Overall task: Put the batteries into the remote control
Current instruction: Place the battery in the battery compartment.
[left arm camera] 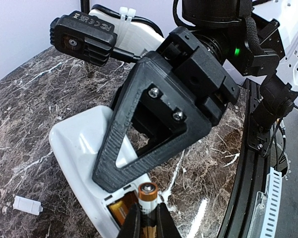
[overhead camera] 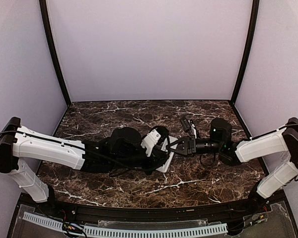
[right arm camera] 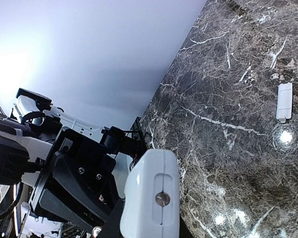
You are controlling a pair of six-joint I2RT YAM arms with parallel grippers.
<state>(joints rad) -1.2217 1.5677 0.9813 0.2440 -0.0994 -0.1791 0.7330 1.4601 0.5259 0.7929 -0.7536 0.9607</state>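
Left arm: stretches from the left edge of the top view to the centre, lying low over the dark marble table, with its wrist turned toward the right arm.
Left gripper: at the bottom centre of the left wrist view. Its fingers are drawn narrow and pinch a battery between them.
Right arm: comes in from the right edge of the top view, its forearm level and pointing left. A green indicator light glows on its wrist.
Right gripper: meets the left gripper at the centre of the top view. It is clamped on the remote control, and one black triangular finger lies across the remote's white face.
Remote control: held at one end off the table. It sits centre-left in the left wrist view and at the bottom centre of the right wrist view, where a small silver screw shows on it.
Held battery: an orange-copper cell, upright with its silver end upward, just beside the open compartment at the remote's lower end.
Second cell: orange and lying inside that compartment.
Small white piece: lies flat on the table at the lower left of the left wrist view, well apart from the remote. It is also seen at the right of the right wrist view.
Writing: there are embossed marks on the black camera housing at the upper left of the left wrist view, too small to read.
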